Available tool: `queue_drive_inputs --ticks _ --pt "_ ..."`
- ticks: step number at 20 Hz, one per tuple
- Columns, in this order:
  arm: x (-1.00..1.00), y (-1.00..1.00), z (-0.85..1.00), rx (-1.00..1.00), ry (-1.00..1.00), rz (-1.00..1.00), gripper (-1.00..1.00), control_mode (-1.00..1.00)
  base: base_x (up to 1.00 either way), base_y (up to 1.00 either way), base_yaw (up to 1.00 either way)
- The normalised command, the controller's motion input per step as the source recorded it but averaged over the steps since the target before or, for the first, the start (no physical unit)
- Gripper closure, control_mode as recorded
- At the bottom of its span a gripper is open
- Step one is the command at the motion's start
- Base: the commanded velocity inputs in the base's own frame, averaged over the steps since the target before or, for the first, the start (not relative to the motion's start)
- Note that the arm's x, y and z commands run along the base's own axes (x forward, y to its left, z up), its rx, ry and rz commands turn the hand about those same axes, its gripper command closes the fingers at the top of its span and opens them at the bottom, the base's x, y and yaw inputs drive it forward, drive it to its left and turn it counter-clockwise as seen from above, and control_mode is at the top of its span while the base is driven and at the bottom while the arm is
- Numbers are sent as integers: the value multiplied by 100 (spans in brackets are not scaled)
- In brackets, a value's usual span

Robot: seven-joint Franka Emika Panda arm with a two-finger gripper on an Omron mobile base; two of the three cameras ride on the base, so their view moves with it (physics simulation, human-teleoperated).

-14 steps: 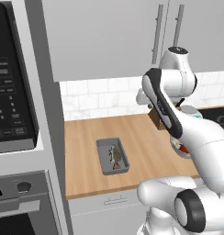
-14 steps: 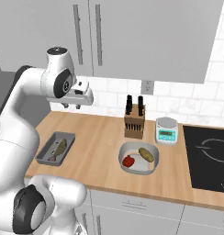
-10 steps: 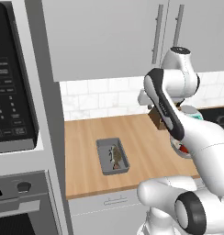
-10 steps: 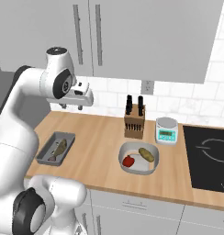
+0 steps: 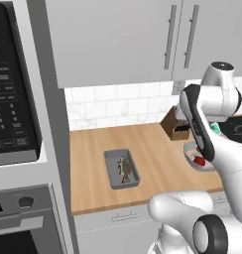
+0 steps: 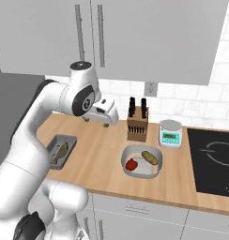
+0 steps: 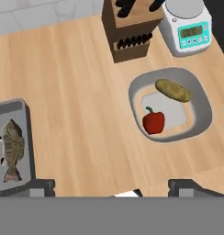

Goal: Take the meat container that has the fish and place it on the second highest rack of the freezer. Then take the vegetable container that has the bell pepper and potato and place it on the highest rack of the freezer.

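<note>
2 containers sit on the counter (image 5: pixel 157 144) and you hold neither: the gripper (image 7: pixel 111 186) hovers high, spread and empty. The meat container (image 7: pixel 10 147) with the fish (image 7: pixel 12 149) lies off toward 1 fingertip; the vegetable container (image 7: pixel 171 106) with bell pepper (image 7: pixel 154 121) and potato (image 7: pixel 172 90) sits nearer the knife block (image 7: pixel 130 27). Descend straight now and you risk grabbing the wrong one first.

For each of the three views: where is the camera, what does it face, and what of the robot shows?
Left base view: behind-left, facing the counter; arm at right, fish tray centre.
Right base view: behind-right, same counter; arm at left, claw raised, veg bowl, knife block, scale.
Hand view: looks down from the hand; fingertips at bottom.
All three share tray and bowl.
</note>
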Motion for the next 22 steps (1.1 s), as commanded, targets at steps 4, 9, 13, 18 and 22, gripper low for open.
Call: queue_drive_inputs --ticks 4,9,13,18,22 --pt "-1 -98 -45 4 6 -38 -100 -100 0 0 0" --pt "0 -97 -48 4 8 -37 -100 -100 0 0 0" --pt "0 -94 -49 4 4 -35 -100 -100 0 0 0" --pt "-15 -62 -57 8 0 -28 -100 -100 0 0 0" --pt "-2 -26 -56 9 0 -20 -100 -100 0 0 0"
